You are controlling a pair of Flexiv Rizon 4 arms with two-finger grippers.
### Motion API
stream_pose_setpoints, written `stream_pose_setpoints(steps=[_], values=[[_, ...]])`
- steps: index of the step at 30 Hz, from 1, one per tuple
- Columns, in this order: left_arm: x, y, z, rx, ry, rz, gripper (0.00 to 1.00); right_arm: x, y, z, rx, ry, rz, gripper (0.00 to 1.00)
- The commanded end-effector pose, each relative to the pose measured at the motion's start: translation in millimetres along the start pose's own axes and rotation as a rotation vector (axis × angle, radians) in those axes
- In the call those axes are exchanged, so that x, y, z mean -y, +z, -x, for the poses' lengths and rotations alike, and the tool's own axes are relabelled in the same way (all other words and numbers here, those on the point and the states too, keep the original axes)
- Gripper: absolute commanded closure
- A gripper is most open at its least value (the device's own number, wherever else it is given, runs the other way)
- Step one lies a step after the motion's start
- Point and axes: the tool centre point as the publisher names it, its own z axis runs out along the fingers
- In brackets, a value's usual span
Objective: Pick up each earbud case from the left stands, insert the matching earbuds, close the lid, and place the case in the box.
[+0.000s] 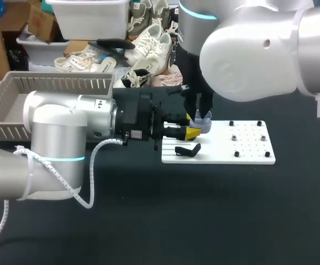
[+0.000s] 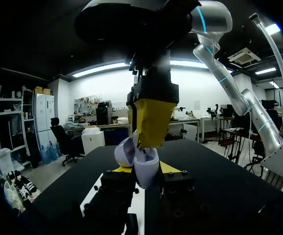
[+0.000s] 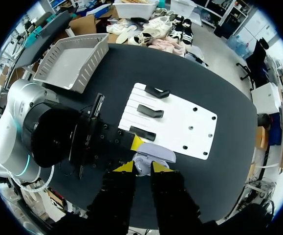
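A lavender earbud case with its lid open hangs just above the left part of the white board. My left gripper comes in level from the left and is shut on the case's body, one yellow tip on each side. My right gripper reaches straight down onto the open top of the case. Its tip hides the case's inside. An earbud shows between my right gripper's tips, at the open case.
Black stands line the board's left part, and one of them lies under the case. Small black pegs dot the board's right part. A grey slatted basket sits at the table's back left.
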Motion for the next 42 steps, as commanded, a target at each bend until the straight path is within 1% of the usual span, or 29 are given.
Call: stream_pose_setpoints(steps=[1,18,20,21,22,23,28,29,32,34,37,39,42], values=[[1.3,1,-0.2,0.0,0.001,0.005,1.0,0,2,1,-0.001,0.003,-0.004,1.0],[1.3,1,-0.2,0.0,0.001,0.005,1.0,-1,10,-1,-0.043,-0.012,-0.027,1.0],[1.3,1,-0.2,0.0,0.001,0.005,1.0,-1,11,-1,-0.046,-0.013,-0.028,0.85],[1.3,1,-0.2,0.0,0.001,0.005,1.0,-1,12,-1,-0.046,-0.014,-0.03,0.81],[1.3,1,-0.2,0.0,0.001,0.005,1.0,-1,12,-1,-0.045,-0.013,-0.029,0.75],[1.3,1,-0.2,0.0,0.001,0.005,1.0,-2,11,-1,-0.043,-0.012,-0.027,0.65],[1.3,1,-0.2,0.0,0.001,0.005,1.0,0,3,-6,-0.028,-0.009,-0.026,0.5],[1.3,1,-0.2,0.0,0.001,0.005,1.0,0,1,-7,-0.022,-0.008,-0.026,0.46],[1.3,1,-0.2,0.0,0.001,0.005,1.0,2,-4,-10,-0.013,-0.005,-0.021,0.28],[1.3,1,-0.2,0.0,0.001,0.005,1.0,2,-9,-13,-0.003,-0.005,-0.02,0.22],[1.3,1,-0.2,0.0,0.001,0.005,1.0,7,-14,-13,0.022,0.014,-0.02,0.19],[1.3,1,-0.2,0.0,0.001,0.005,1.0,16,-16,-9,0.033,0.052,-0.028,0.18],[1.3,1,-0.2,0.0,0.001,0.005,1.0,30,-14,-1,0.039,0.124,-0.045,0.09]])
